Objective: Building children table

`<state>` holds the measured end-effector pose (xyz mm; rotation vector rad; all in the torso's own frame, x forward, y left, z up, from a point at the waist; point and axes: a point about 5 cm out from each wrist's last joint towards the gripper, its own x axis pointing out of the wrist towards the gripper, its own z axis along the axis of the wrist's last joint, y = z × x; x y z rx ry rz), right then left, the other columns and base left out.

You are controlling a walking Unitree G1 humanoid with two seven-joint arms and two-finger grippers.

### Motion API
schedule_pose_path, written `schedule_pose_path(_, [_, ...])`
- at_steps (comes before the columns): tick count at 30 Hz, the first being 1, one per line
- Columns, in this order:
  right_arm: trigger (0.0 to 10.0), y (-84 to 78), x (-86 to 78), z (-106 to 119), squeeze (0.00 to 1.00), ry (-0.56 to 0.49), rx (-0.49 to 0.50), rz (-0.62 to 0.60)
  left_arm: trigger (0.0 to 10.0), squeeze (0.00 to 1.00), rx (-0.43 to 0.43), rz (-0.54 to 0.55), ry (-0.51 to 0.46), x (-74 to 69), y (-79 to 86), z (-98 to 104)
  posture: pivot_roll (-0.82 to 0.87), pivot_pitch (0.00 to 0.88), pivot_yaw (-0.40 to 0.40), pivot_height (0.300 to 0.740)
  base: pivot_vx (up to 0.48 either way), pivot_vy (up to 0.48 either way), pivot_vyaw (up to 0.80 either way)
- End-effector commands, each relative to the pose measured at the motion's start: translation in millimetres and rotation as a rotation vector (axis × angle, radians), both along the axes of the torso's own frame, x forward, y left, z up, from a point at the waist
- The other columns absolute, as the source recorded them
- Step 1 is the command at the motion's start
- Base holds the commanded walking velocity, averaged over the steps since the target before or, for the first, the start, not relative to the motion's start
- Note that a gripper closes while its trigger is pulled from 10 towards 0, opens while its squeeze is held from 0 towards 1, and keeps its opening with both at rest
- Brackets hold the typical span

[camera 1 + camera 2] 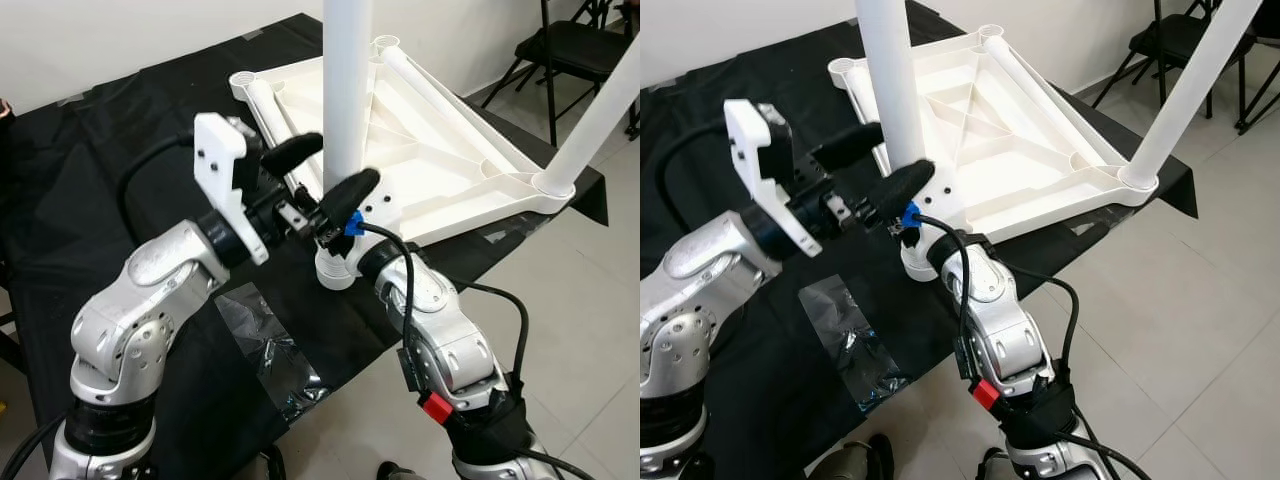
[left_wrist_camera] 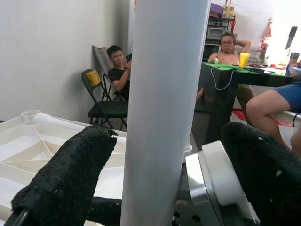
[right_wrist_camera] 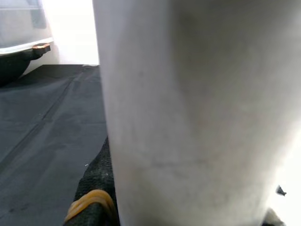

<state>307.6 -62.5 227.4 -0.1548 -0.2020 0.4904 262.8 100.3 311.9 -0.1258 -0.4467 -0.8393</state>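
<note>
where the upturned white table top (image 1: 440,170) lies on the black cloth (image 1: 90,170), we see an upright white leg (image 1: 347,90) standing in its near corner socket (image 1: 335,272). our left gripper (image 1: 325,170) straddles this leg, fingers (image 2: 70,183) spread either side without pressing it. our right gripper (image 1: 902,190) is pressed close against the same leg from the near side; we cannot tell whether it clasps it. a second leg (image 1: 600,115) stands slanted in the right corner. two more legs lie across the top. crumpled clear plastic (image 1: 262,345) lies on the cloth.
</note>
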Motion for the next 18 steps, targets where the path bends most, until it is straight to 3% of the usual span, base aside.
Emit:
schedule_pose_path(1, [10.0,-15.1,7.0,-46.4,0.0,0.215,-0.081,-0.102,10.0,0.0,-0.004,-0.011,-0.006,-1.1,0.6,1.7,0.02,0.25,0.043,0.74,0.0,0.0,0.0])
schedule_pose_path(5, [10.0,-14.4,7.5,-46.0,0.0,0.215,-0.078,-0.103,10.0,0.0,-0.021,-0.047,-0.03,-2.4,-4.4,8.1,0.02,0.248,0.044,0.74,0.0,0.0,0.0])
schedule_pose_path(13, [10.0,-13.4,9.0,-45.5,0.0,0.215,-0.078,-0.102,10.0,0.0,-0.018,-0.016,-0.069,6.8,-16.8,16.2,0.02,0.241,0.04,0.74,0.0,0.0,0.0])
schedule_pose_path(18, [10.0,-13.1,10.0,-45.2,0.0,0.214,-0.077,-0.102,10.0,0.0,0.05,0.002,-0.088,18.4,-30.7,23.2,0.02,0.237,0.041,0.74,0.0,0.0,0.0])
